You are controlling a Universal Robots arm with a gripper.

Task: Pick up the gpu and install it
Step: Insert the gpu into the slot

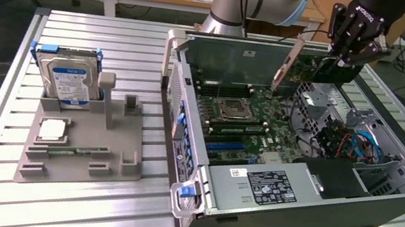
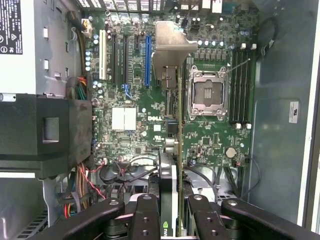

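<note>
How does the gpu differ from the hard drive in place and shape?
The gpu hangs in the gripper over the open computer case; the hard drive stands in the grey holder. The gpu is a thin card; the hard drive is a thicker silver box. Both are upright, on edge.

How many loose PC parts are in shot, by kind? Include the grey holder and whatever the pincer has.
hard drive: 1
CPU: 1
memory stick: 1
gpu, gripped in the pincer over the open case: 1
Total: 4
</note>
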